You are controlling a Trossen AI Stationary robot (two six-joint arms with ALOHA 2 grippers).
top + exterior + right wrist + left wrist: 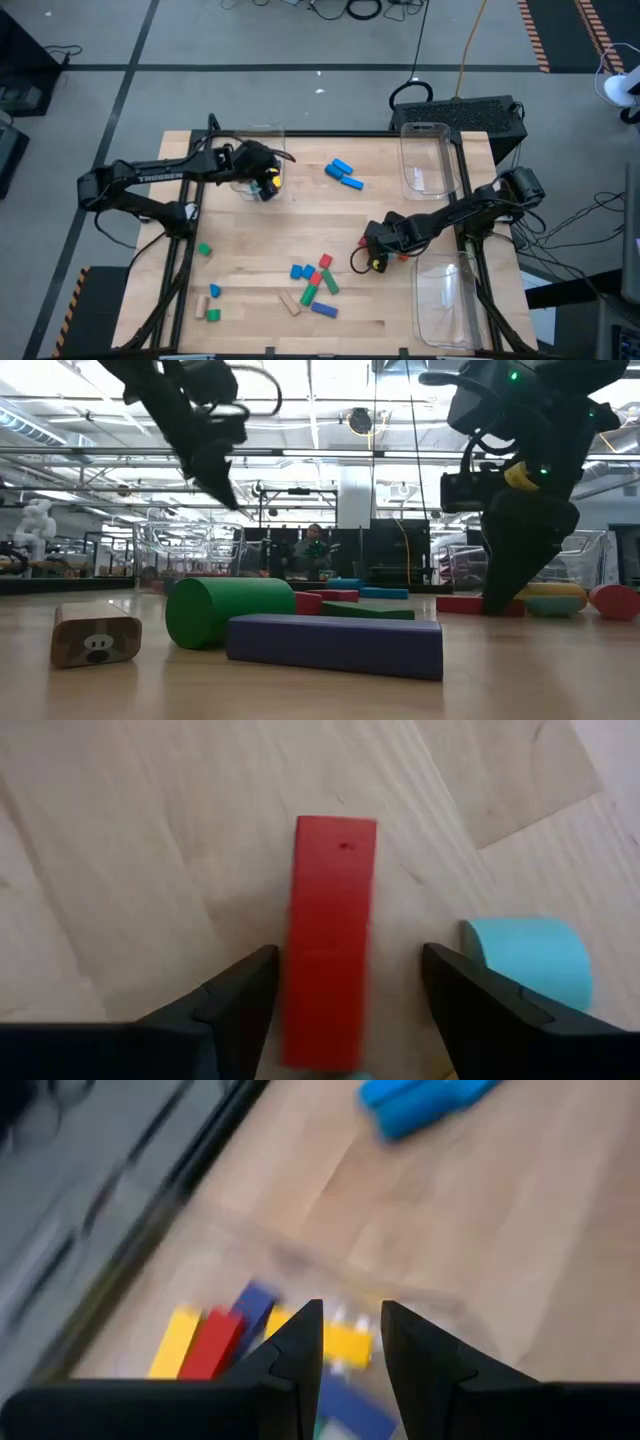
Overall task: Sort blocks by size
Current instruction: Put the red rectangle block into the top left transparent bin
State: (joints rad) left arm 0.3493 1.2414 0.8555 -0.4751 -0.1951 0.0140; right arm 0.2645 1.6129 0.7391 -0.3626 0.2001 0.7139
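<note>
One red bar block (332, 935) lies flat on the table (130, 850) between the right gripper (345, 1005) fingers, which stand wide, untouched on both sides. Left gripper (350, 1345) hovers over a bin, fingers narrow, probably empty; blurry view.

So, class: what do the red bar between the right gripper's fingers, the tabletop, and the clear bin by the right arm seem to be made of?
Red rectangular bar block: probably painted wood, judging by its flat matte colour and crisp edges. Pale tabletop: wood or wood laminate, with visible grain and plank seams. Clear rectangular bin: likely plastic, see-through with glossy rounded rims.
</note>
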